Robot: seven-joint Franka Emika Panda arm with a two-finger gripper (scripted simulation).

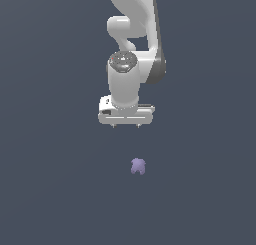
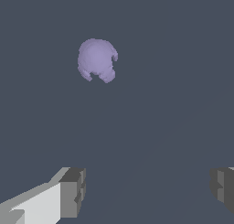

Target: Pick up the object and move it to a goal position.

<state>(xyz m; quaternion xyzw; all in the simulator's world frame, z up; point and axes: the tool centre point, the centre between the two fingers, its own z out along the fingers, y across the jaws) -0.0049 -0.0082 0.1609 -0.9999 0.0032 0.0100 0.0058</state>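
Exterior view: small pale purple lumpy object [image 1: 138,166], matte, rounded lobes, lies alone on the dark grey table [image 1: 45,189], apart from the white gripper [image 1: 125,125]. Wrist view: object [image 2: 97,60] sits beyond the fingertips [image 2: 73,191]; jaws wide apart, nothing between.
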